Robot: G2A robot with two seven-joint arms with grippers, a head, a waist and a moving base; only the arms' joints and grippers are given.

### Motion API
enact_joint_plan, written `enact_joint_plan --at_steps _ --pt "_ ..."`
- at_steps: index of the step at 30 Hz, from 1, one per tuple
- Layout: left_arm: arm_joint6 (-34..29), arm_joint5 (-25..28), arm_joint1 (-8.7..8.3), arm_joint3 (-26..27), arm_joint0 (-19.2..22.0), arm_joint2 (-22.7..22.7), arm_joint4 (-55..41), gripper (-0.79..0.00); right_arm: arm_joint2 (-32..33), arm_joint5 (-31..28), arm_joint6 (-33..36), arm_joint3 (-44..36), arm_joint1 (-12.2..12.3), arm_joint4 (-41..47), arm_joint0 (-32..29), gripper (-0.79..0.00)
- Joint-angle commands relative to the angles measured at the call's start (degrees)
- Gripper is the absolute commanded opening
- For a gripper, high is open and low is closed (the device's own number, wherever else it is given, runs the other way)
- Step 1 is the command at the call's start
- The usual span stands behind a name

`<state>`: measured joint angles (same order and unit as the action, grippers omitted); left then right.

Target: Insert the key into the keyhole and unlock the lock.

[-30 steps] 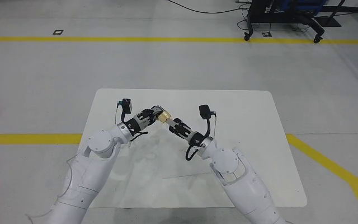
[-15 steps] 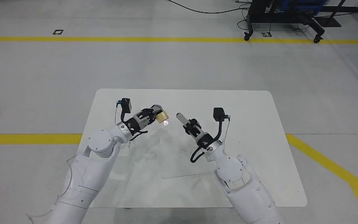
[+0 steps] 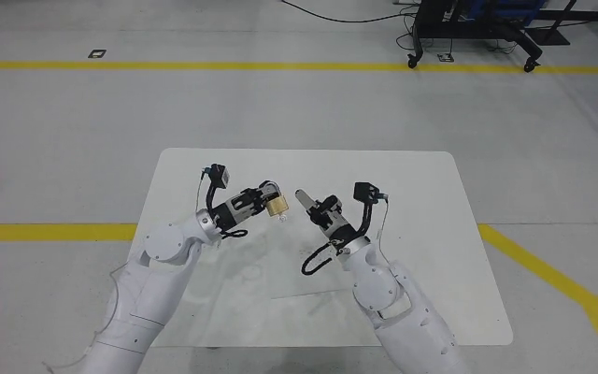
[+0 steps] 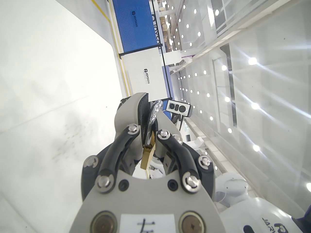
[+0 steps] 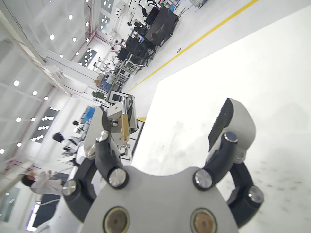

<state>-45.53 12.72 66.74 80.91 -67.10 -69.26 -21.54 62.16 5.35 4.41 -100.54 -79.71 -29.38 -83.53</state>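
Above the middle of the white counter point(image 3: 420, 187), slightly left of the top view's centre, the left gripper point(image 3: 268, 199) is clamped on a small brass lock point(image 3: 273, 201). It holds the lock up off the surface. In the left wrist view the brass body point(image 4: 147, 155) sits deep between the two fingers. A slim silver piece point(image 4: 153, 113) juts from it past the black pad of one finger point(image 4: 142, 107). Whether that piece is the key or the lock's own bow I cannot tell. In the top view a small pale bit shows just below and to the right of the brass, touching it.

The right gripper point(image 3: 312, 202) hangs just right of the lock in the top view, near it but not touching. Its fingers point(image 5: 233, 122) are spread wide apart with nothing between them. In the right wrist view the lock point(image 5: 124, 124) appears in the left half of the frame, edge-on, with a thin silver rod above the brass.

A yellow line point(image 3: 280, 65) crosses the floor beyond the counter, and a black cart point(image 3: 476, 28) stands at the upper right.
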Motion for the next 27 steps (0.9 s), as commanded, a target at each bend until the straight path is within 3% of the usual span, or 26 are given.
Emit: enact_joint_plan --at_steps 1,6,17,27 --pt "-1.00 0.53 -0.06 -0.03 -0.03 0.06 0.36 -0.785 0.34 0.48 -0.52 -0.41 0.08 -1.25 -0.18 0.000" --pt "-2.83 1.13 -0.14 -0.12 0.09 0.33 0.85 -0.785 0.95 1.40 -0.49 -1.16 0.42 -6.10 -0.77 0.000" --pt "-6.03 2.47 -0.35 -0.07 0.18 0.82 1.99 -0.785 -1.99 4.77 8.28 1.79 0.47 -13.11 1.96 0.000" --pt "-6.06 1.29 -0.46 -0.24 0.70 1.63 4.48 -0.785 -0.83 -1.76 11.86 0.52 0.80 -8.89 1.47 0.000"
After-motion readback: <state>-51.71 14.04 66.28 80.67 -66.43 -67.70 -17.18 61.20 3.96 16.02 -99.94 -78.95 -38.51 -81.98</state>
